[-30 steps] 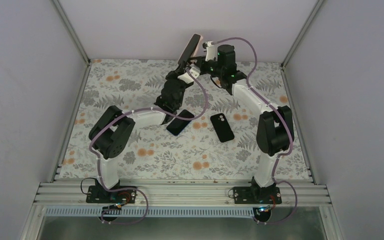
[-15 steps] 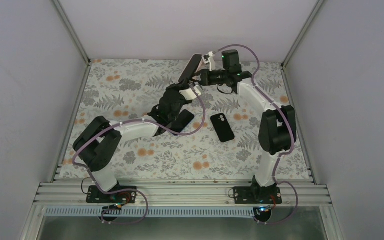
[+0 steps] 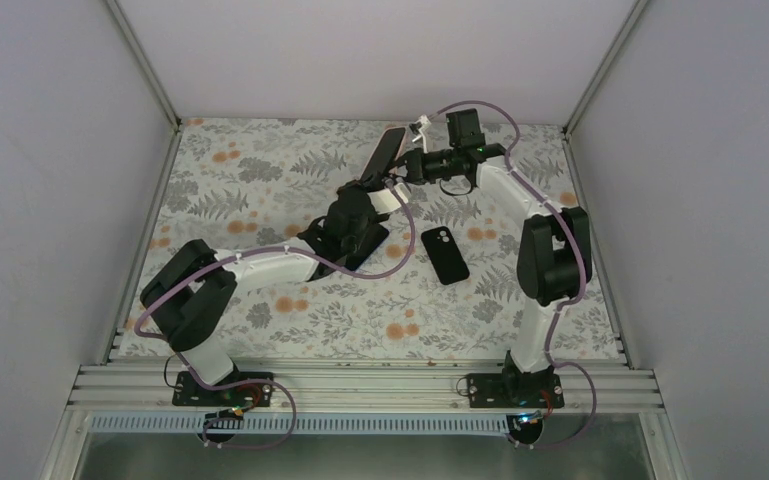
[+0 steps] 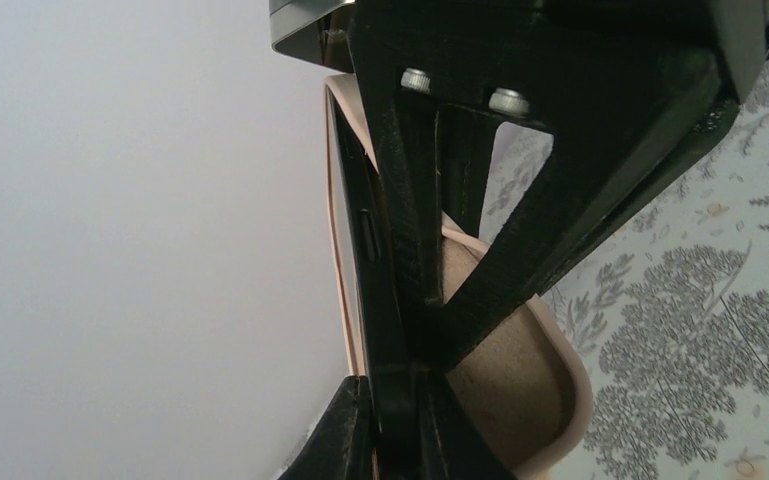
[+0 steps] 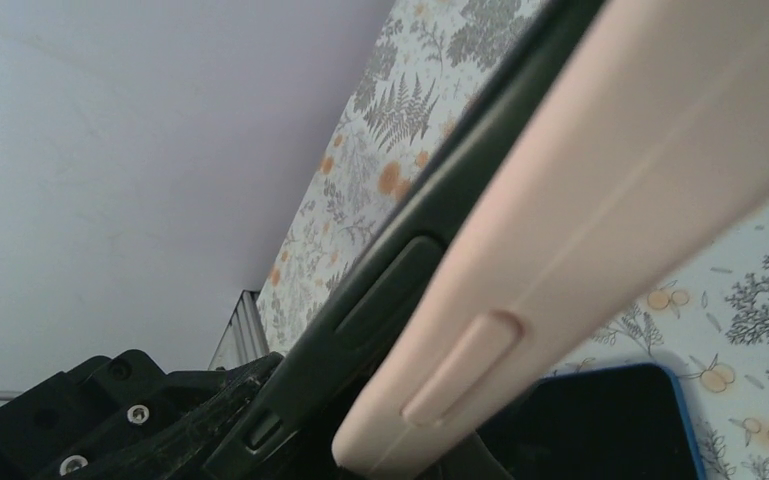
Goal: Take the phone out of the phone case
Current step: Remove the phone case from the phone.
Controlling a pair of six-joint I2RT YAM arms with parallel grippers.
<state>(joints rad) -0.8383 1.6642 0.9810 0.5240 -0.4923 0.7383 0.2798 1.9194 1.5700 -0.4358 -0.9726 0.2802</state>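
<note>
While the flat black smartphone [image 4: 368,250] is pinched by its lower end between the closed fingers of the left gripper [image 4: 393,430], it is held tilted up off the floral-print table cover [image 3: 260,170], upper end leaning away from that gripper toward the back wall. The thin salmon-pink phone case [image 4: 525,390] is not fully off: a pink lip is seen along the phone's edge further from the left fingers, but nearest them the case corner is peeled off the phone's back, with its tan inner face exposed. The right gripper [image 3: 407,166] is closed on the case just above the left gripper; one black trussed finger [image 4: 620,110] is seen lying on that inner face, wedged between case and phone. Its own black finger parts are caught at the lower left of the right wrist view; the pink case edge with a raised button and the black phone edge with a side button are seen there, side by side. Under the left gripper a black slab with a blue rim [image 5: 600,420] is laid flat on the cover. A second black slab with a camera cut-out [image 3: 444,255] is laid below the right gripper, apart from both.
</note>
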